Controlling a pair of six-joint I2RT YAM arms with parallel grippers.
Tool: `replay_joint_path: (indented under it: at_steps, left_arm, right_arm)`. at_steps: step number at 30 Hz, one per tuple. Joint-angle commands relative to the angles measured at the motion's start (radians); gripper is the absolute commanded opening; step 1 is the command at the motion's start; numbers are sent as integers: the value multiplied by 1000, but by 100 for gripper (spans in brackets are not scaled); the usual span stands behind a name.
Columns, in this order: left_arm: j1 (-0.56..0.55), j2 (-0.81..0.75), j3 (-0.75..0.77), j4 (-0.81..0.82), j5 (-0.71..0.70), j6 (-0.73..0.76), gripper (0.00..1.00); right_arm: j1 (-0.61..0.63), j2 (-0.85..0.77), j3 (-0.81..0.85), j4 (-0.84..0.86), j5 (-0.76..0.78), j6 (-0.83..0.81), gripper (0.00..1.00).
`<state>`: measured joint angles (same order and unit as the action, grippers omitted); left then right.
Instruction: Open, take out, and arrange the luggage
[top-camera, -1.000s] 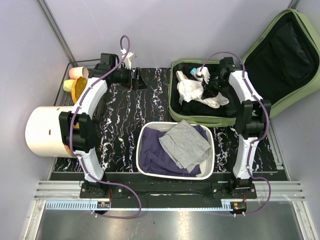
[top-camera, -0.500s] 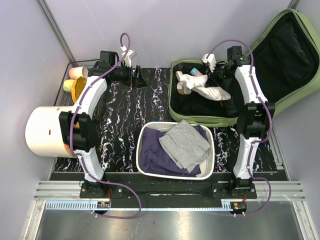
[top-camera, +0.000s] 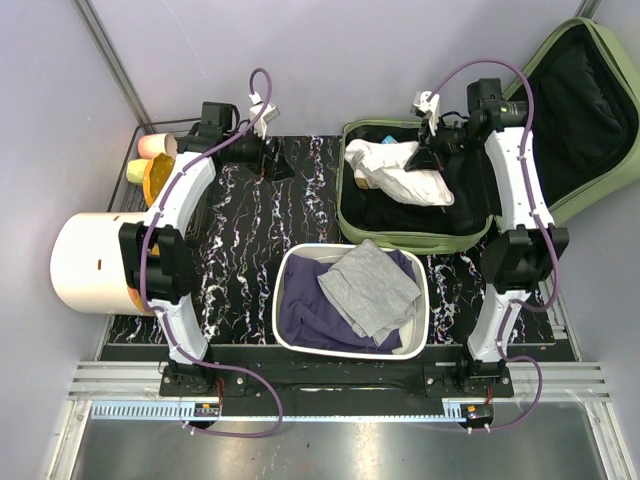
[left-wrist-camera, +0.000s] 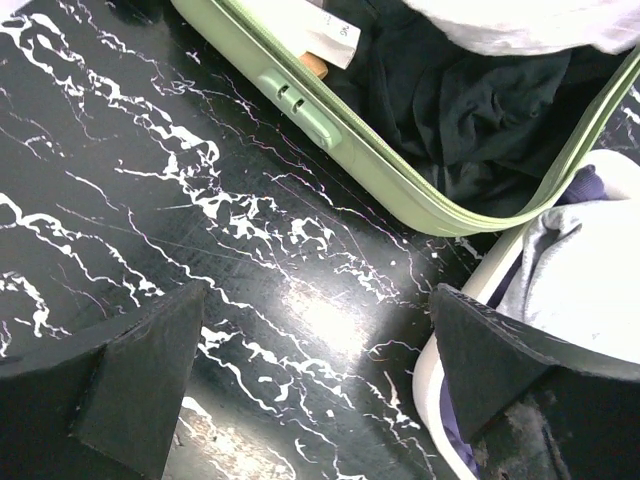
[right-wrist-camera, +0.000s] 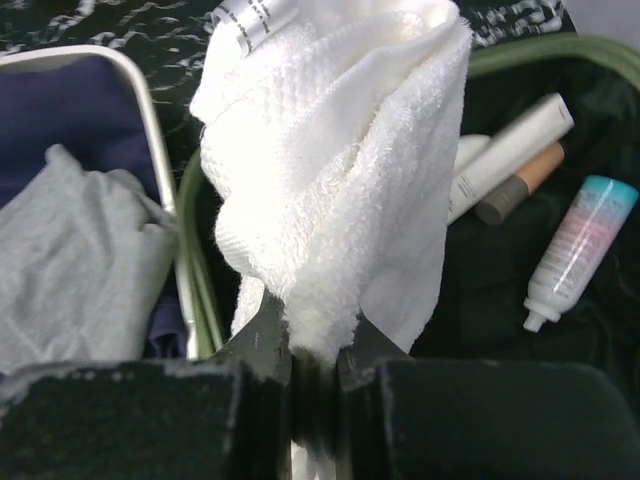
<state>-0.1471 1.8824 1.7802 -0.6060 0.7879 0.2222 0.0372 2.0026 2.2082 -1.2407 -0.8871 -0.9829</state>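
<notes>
The olive-green suitcase (top-camera: 395, 241) lies open on the black marbled table (top-camera: 240, 250), its lid (top-camera: 572, 92) thrown back to the right. The right gripper (right-wrist-camera: 315, 350) is over the suitcase's interior, its 2 fingers pinched tight on a white towel (right-wrist-camera: 340, 180) that hangs over the dark lining inside. 3 toiletry containers lie in the suitcase, among them a teal-capped bottle (right-wrist-camera: 575, 250). The left gripper (left-wrist-camera: 320, 370) is spread wide and holds nothing, over the table left of the suitcase. Just in front of the suitcase stands a white bin (top-camera: 279, 300) holding a grey garment (top-camera: 372, 288) over a navy one.
</notes>
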Motion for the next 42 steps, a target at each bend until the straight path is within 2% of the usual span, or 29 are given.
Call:
replay_joint_path:
  at_steps: [1,3,7,9,10,14,16,21,24,29,30,31,32,34,38,41,42]
  left_arm:
    - [-26,-74,22,41,45,132,99]
    - [-26,-81,-5,83,30,88,99]
    - [0,-100,-56,158,13,-30,99]
    - [17,-111,-86,189,17,-85,99]
    - [21,-121,-99,198,19,-102,99]
    - [46,-160,-159,230,33,-155,99]
    - [53,-186,-189,232,34,-164,99]
    - [67,-259,-274,229,30,-156,99]
    - [75,-308,-323,230,21,-143,99]
    - [81,-370,-396,239,14,-133,99]
    - [81,-376,-413,241,17,-136,99]
    - [81,-382,-419,242,20,-139,99]
    - [81,-385,-424,241,28,-142,99]
    - [81,-390,-429,236,33,-147,99]
    - [81,-408,-429,201,54,-123,99]
    - [70,-425,-430,132,109,-48,99]
    - [45,-428,-426,109,108,-26,99]
  right_arm:
    - [84,-201,-49,-98,-110,-146,0]
    - [121,-266,-132,-27,-81,-155,0]
    - [237,-484,-449,165,3,-218,0]
    - [302,-569,-546,266,33,-259,0]
    - [320,-594,-635,309,37,-282,0]
    - [450,-660,-781,512,105,-309,0]
    - [512,-630,-759,518,115,-332,0]
    - [566,-577,-714,517,169,-420,0]
    - [573,-603,-783,509,192,-589,0]
    - [607,-763,-1074,468,218,-856,1]
    - [616,-784,-1128,457,246,-891,9]
    - [619,-815,-1228,455,270,-957,37]
    - [619,-827,-1275,464,316,-968,58]
    - [619,-846,-1359,486,350,-958,87]
    - [619,-878,-1328,449,349,-837,92]
    - [621,-897,-1233,397,335,-651,91]
    - [619,-898,-1207,385,333,-531,91]
